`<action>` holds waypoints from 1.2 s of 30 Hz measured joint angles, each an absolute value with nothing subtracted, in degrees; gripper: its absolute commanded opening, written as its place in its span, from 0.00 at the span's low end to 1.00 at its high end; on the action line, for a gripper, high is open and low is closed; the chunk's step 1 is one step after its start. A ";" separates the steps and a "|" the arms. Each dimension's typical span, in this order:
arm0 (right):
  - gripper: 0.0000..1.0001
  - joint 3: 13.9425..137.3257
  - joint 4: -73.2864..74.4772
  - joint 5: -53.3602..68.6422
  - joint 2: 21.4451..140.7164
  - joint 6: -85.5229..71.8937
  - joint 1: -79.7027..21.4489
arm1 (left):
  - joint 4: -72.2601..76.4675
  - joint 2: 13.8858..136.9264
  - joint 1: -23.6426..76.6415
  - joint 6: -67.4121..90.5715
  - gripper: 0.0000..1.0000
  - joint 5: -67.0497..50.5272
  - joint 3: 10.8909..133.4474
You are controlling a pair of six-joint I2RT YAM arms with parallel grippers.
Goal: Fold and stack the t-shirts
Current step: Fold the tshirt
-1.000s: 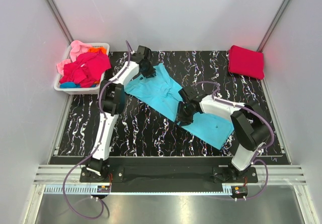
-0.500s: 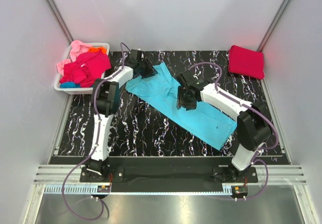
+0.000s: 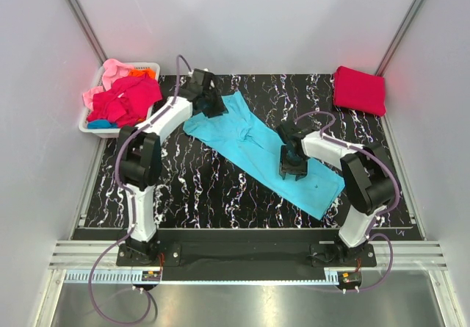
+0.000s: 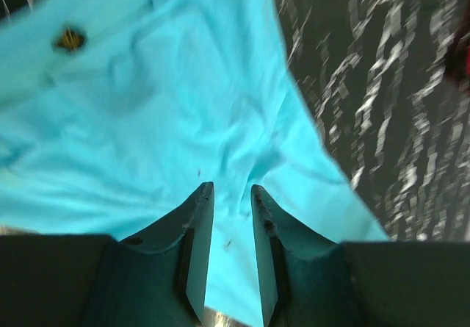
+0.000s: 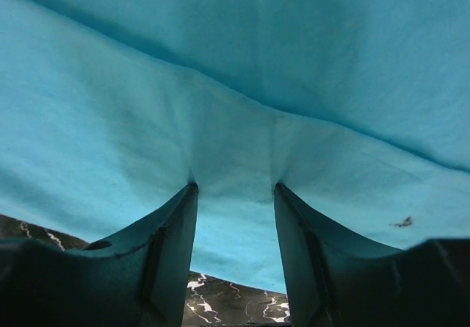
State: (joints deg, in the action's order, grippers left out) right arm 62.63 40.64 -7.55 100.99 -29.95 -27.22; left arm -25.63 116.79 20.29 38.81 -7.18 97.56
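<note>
A turquoise t-shirt (image 3: 250, 139) lies spread diagonally on the black marbled mat. My left gripper (image 3: 211, 105) is at its far left end. In the left wrist view the jaws (image 4: 231, 187) stand narrowly apart with nothing between them, the turquoise cloth (image 4: 147, 121) lying below. My right gripper (image 3: 290, 167) is on the shirt's near edge, right of the middle. In the right wrist view it (image 5: 233, 186) is open, both fingertips pressing dimples into the cloth (image 5: 235, 84). A folded crimson red t-shirt (image 3: 360, 90) lies at the far right corner.
A white slotted basket (image 3: 85, 126) stands at the far left edge. It holds a magenta-red shirt (image 3: 125, 101), a pink one (image 3: 111, 70), an orange one (image 3: 137, 70) and a blue one (image 3: 103, 123). Grey walls enclose the mat (image 3: 191, 187).
My right gripper went from the shirt's near edge up onto its middle, then down and right along the shirt. My left arm's elbow swung left while its gripper stayed at the shirt's far end.
</note>
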 measured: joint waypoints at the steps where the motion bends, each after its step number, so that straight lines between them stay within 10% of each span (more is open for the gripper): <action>1: 0.54 62.33 40.14 -6.76 101.12 -29.76 -27.16 | -27.29 117.34 21.30 38.83 0.31 -6.35 97.60; 22: 0.51 61.28 32.34 4.21 101.16 -30.74 -26.17 | -47.86 139.15 25.61 40.21 0.31 5.67 121.51; 36: 0.47 67.75 25.17 15.64 108.86 -38.63 -43.99 | -44.66 146.52 21.12 39.83 0.33 -1.76 132.66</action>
